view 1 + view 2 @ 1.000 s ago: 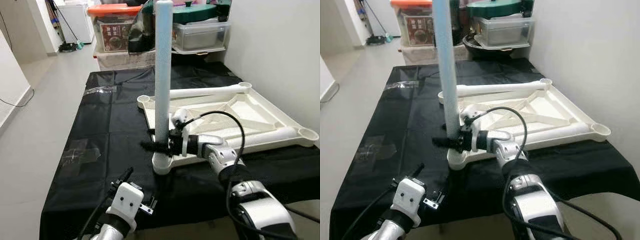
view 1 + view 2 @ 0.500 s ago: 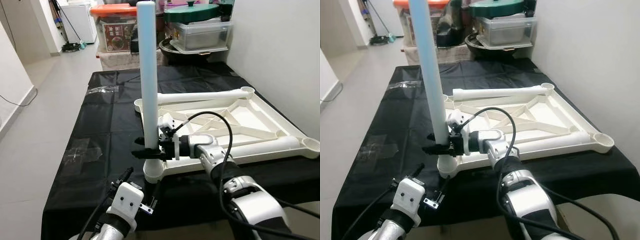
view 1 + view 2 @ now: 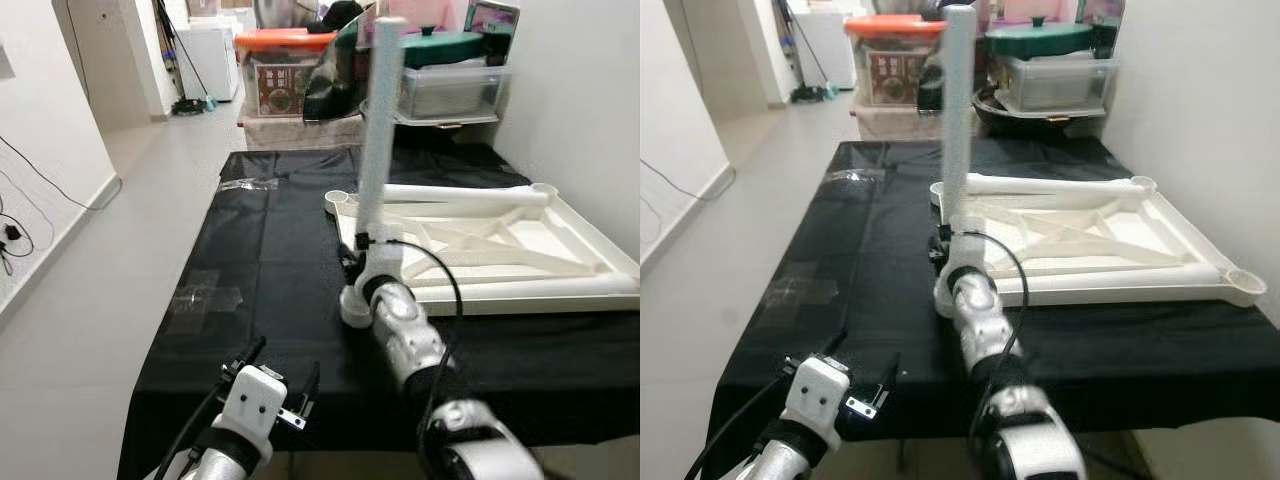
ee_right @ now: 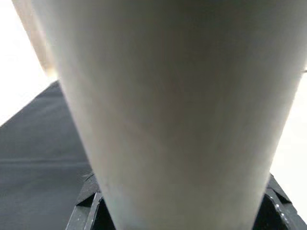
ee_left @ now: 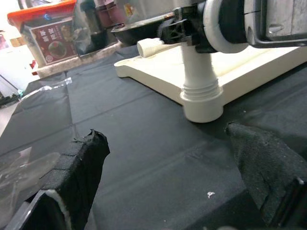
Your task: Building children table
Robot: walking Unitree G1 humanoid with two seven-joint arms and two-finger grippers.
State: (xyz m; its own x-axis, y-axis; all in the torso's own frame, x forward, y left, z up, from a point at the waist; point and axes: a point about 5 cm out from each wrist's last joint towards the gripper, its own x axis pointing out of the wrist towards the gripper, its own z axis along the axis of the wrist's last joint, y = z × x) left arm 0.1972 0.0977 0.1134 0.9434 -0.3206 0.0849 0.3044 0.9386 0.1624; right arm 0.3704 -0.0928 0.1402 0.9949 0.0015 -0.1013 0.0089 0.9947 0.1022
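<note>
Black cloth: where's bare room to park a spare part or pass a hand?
Free: the cloth's left half, from the tape patch up to the plastic wrap, and the front strip by the left pincer. Crowded: the right side, under the tabletop, and the near corner where the right pincer grips the upright leg.

Right gripper (image 3: 358, 258) jaws hidden behind table leg (image 3: 377, 130)

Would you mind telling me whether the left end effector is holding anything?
No, the left end effector hangs open over the black tablecloth, nothing between its fingers.
</note>
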